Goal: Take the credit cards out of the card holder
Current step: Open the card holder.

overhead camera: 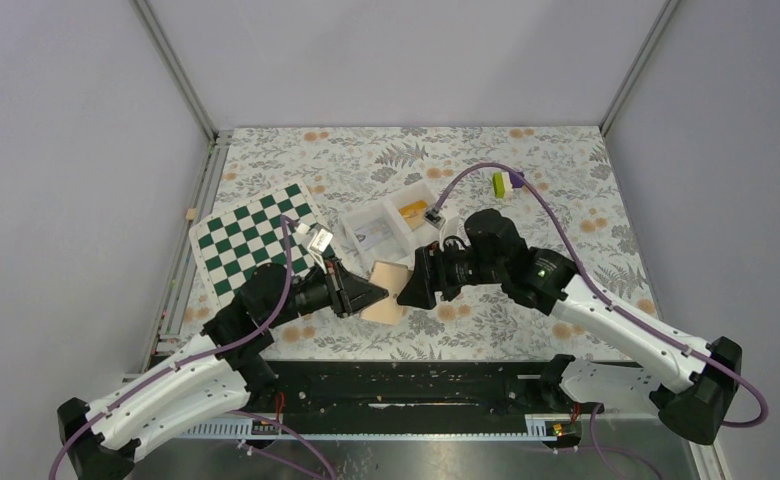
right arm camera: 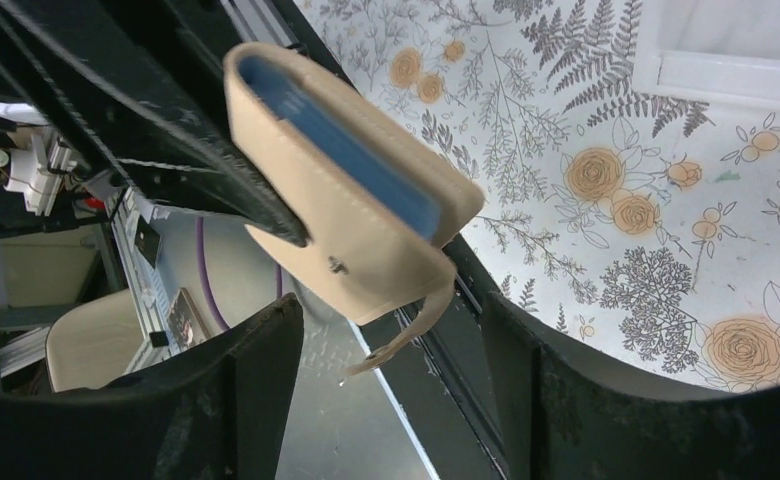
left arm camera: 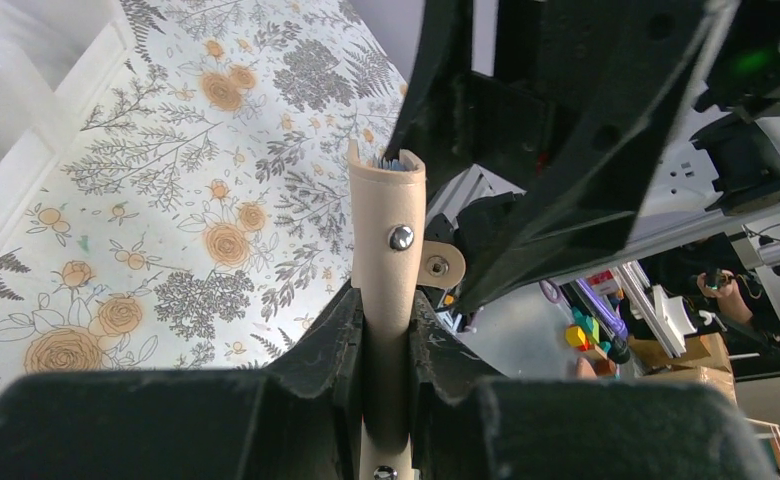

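A floral-patterned table [overhead camera: 526,160] is seen, with a green-and-white chequered board [overhead camera: 251,240] laid at its left. Beside the board a white two-compartment tray [overhead camera: 396,218] is placed; a pale sheet [overhead camera: 370,238] is held in its left compartment and a yellow-orange item [overhead camera: 413,209] in its right. Just in front of the tray, the card holder [left arm camera: 388,260] is kept folded shut and raised off the cloth, clamped edge-on by the left gripper [left arm camera: 386,320]. Blue layers are packed inside the tan cover; the credit cards cannot be told apart from them. The right gripper [right arm camera: 391,310] is spread wide before the holder, without touching it. A small green, white and purple block [overhead camera: 506,183] is set well apart, far right.
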You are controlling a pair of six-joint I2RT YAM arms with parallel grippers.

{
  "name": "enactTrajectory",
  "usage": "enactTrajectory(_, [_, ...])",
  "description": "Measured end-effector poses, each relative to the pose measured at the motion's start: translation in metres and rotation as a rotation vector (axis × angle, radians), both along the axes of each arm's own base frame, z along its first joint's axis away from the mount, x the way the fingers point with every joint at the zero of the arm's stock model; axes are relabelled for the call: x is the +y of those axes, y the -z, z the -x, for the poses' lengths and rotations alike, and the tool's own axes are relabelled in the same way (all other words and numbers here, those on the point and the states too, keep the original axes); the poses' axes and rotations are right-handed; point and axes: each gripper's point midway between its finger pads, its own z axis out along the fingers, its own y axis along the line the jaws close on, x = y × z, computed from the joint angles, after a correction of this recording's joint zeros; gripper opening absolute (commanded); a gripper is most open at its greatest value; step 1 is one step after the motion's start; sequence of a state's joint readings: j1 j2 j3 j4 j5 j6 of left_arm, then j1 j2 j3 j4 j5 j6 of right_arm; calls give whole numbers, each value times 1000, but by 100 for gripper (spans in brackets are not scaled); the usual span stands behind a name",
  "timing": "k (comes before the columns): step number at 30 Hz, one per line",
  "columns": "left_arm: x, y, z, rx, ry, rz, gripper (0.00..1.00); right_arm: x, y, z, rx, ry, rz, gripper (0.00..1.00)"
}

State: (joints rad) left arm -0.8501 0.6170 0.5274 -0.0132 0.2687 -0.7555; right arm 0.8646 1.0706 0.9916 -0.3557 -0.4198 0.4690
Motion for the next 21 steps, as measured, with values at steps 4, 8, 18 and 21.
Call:
enactTrajectory(4, [-1, -1, 4, -2, 22, 2, 0, 0, 15, 3, 29, -38, 22, 65])
enactTrajectory(8, [-2, -3, 7, -6, 42, 5, 0, -8, 27, 12, 18, -109, 23, 42])
enactTrajectory(18, [-14, -5, 18, 17, 143, 20, 0, -17, 28, 15, -13, -177, -32, 43])
enactTrajectory(21, [-16, -9, 21, 17, 165, 37, 0, -15, 33, 22, 6, -208, -53, 44])
